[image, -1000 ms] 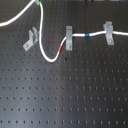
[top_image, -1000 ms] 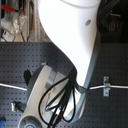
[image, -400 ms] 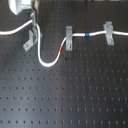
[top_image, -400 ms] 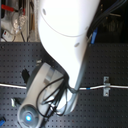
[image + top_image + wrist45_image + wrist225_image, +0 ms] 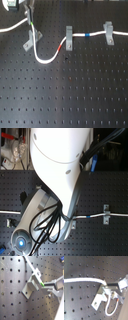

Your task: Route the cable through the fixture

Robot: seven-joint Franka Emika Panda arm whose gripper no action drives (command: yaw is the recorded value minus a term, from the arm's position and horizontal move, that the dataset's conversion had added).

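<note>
The white cable (image 5: 46, 61) runs in from the first exterior view's left and bends down at its green band (image 5: 31, 25). It passes the askew grey fixture (image 5: 30, 41), then loops up by its red band (image 5: 61, 47). My gripper (image 5: 30, 18) is just above the fixture, shut on the cable at the green band (image 5: 41, 283). In the first wrist view the cable lies across the fixture's prongs (image 5: 32, 284). I cannot tell if it sits between them. The second wrist view shows the fixture (image 5: 99, 298) and the loop (image 5: 111, 313).
Two upright grey clips (image 5: 69, 37) (image 5: 108, 32) hold the cable's far run, with a blue band (image 5: 87, 35) between them. The black perforated board (image 5: 75, 95) lies below them. In the second exterior view the white arm (image 5: 60, 173) hides the fixture.
My gripper has come down toward the fixture with the cable. The high arc of cable on the first exterior view's left has flattened and now lies low by the fixture.
</note>
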